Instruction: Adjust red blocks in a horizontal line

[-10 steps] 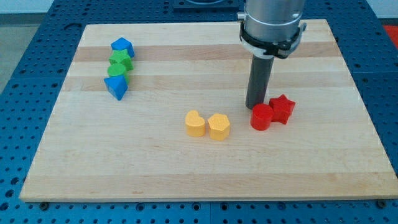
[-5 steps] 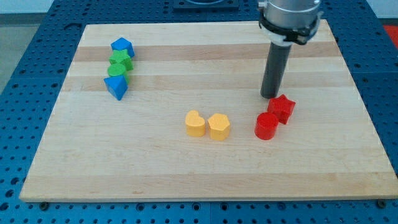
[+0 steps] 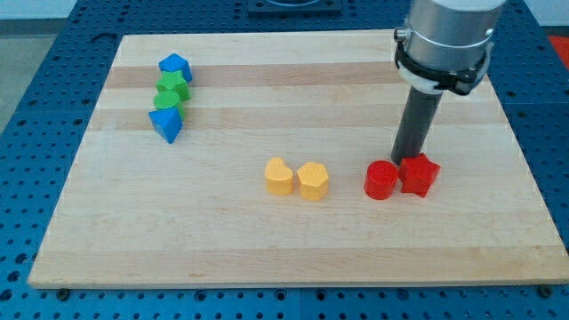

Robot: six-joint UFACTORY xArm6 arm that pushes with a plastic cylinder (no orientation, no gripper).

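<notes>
On the view's left sits a line of blue and green blocks (image 3: 169, 96). Two yellow blocks (image 3: 297, 179) sit in the middle. The red round block (image 3: 380, 180) touches the red star block (image 3: 420, 174), side by side. The tip (image 3: 409, 160) stands just behind them, holding nothing; there are no jaws.

The tabletop (image 3: 267, 240) looks like pale wood in glued strips, smooth with a faint sheen. The red cylinder (image 3: 380, 180) and red star block (image 3: 420, 174) look like matt plastic — so do the two yellow blocks (image 3: 296, 179). The rod is dark and matt down to my tip (image 3: 407, 160); its collar (image 3: 443, 49) looks like brushed grey metal — slightly glossy.
</notes>
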